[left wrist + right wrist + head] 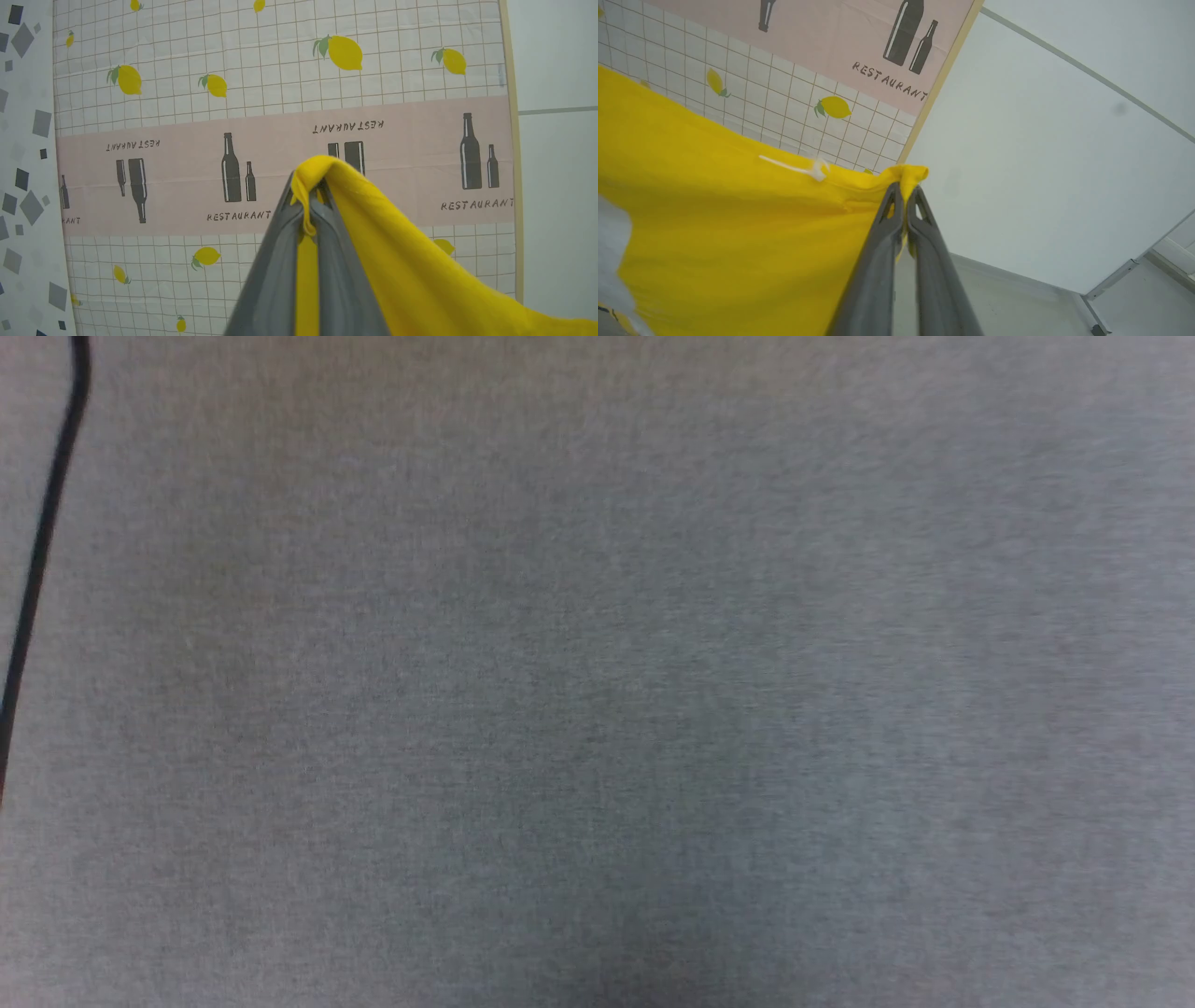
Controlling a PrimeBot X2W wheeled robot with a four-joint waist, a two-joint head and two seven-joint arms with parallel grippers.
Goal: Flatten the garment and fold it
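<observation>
The garment (420,280) is bright yellow cloth held up in the air in front of a patterned cloth. In the left wrist view my left gripper (308,196) is shut on a bunched fold of the garment, which drapes off to the right and down. In the right wrist view my right gripper (906,191) is shut on another edge of the garment (738,233), which spreads out to the left. A white tag (803,169) lies along its top hem and a white patch (612,252) shows at the far left.
A cloth (280,102) with a grid, lemons and a pink band of bottles hangs upright behind the garment. Its wooden edge (938,84) runs beside pale wall panels. A grey surface (597,672) with a black cable (47,541) at left is in the head view.
</observation>
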